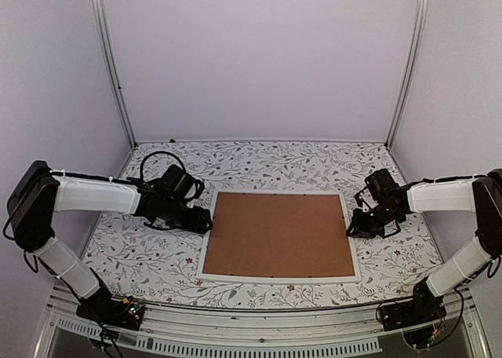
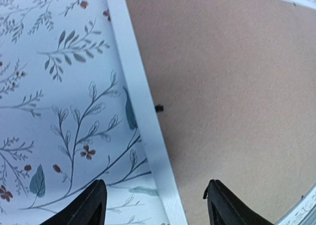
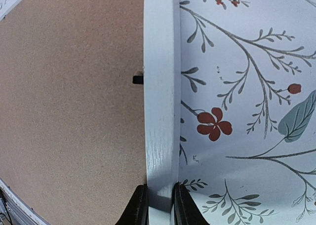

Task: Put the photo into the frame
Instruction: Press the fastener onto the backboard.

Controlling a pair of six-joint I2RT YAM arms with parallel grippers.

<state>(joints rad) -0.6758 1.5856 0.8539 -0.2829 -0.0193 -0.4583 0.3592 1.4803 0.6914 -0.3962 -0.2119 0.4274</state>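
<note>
White frame (image 1: pixel 278 279), brown board (image 1: pixel 278 234), leaf-patterned cloth (image 1: pixel 149 256), seemingly black clip (image 3: pixel 138 79)

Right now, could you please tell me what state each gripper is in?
Left gripper: open, fingers either side of the frame edge, not gripping.
Right gripper: closed on the frame's opposite edge.

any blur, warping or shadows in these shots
Top view: even soft light, sharp, faint lilac cast. Left wrist: the wide lens bows the frame rail, and the board looks soft. Right wrist: crisp, with a dark shadow on the frame at the bottom edge.
</note>
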